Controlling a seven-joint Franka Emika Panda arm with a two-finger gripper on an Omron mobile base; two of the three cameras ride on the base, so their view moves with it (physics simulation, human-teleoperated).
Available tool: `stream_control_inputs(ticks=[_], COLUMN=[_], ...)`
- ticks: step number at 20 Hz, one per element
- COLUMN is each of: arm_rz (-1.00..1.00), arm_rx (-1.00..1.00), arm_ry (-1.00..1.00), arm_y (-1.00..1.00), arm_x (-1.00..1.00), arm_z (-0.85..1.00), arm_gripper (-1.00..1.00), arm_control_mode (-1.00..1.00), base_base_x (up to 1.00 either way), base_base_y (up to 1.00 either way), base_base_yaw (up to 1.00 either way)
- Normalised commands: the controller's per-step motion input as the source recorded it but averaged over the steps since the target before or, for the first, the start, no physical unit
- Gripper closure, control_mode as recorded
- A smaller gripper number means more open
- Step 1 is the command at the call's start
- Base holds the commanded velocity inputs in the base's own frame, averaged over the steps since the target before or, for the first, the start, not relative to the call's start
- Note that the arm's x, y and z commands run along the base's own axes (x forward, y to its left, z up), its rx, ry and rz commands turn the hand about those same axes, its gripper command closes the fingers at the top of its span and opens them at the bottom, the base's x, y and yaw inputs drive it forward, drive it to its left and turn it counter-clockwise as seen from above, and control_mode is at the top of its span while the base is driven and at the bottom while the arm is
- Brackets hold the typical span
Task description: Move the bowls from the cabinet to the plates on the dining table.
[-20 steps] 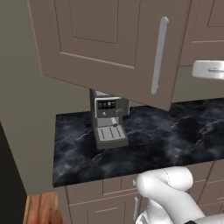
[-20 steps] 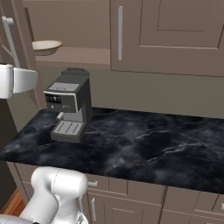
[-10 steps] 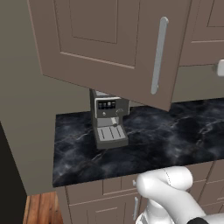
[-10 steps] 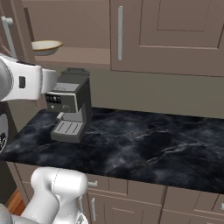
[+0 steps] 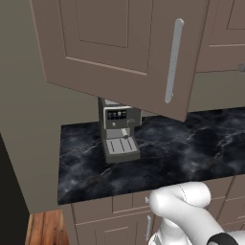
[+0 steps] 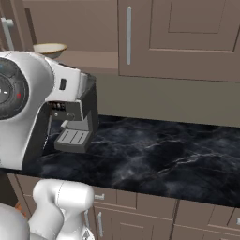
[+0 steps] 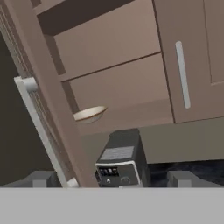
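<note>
A wide shallow cream bowl [image 7: 89,114] with a tan outside sits on the brown shelf of the open cabinet [image 7: 131,94]. The same bowl [image 6: 49,48] stands at the left end of the shelf [image 6: 91,61] in the right base view. My gripper [image 7: 112,179] is open, its two fingertips [image 7: 41,178] far apart with nothing between them. It hangs some way in front of the cabinet and higher than the bowl, looking down at the shelf. My white arm [image 6: 23,108] crosses the left of the right base view.
The cabinet's open door [image 5: 119,52] with its silver handle [image 5: 172,60] swings out over the counter. A grey coffee machine [image 5: 118,129] stands on the black marble counter [image 5: 191,143] right under the shelf. The neighbouring door [image 6: 178,37] is closed.
My arm has swung across in front of the coffee machine in the right base view, and the hand has left the right edge of the left base view. The bowl has stayed put.
</note>
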Motion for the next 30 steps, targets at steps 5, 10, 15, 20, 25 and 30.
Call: stream_control_inputs(ticks=[5, 10, 15, 20, 25, 30], arm_rz=[0.04, 0.03, 0.02, 0.00, 0.03, 0.09], arm_rx=[0.08, 0.06, 0.02, 0.02, 0.02, 0.00], arm_ry=[0.00, -0.02, -0.02, 0.00, 0.02, 0.06], arm_y=[-0.15, -0.03, 0.00, 0.02, 0.06, 0.07], arm_x=[0.40, 0.31, 0.33, 0.35, 0.26, 0.24], arm_z=[-0.10, -0.14, -0.11, -0.06, 0.00, 0.00], arm_gripper=[-1.00, -1.00, -1.00, -1.00, -1.00, -1.00], arm_control_mode=[-1.00, -1.00, -1.00, -1.00, -1.00, -1.00], base_base_x=[0.00, 0.00, 0.00, 0.00, 0.00, 0.00], base_base_y=[0.00, 0.00, 0.00, 0.00, 0.00, 0.00], base_base_yaw=[0.00, 0.00, 0.00, 0.00, 0.00, 0.00])
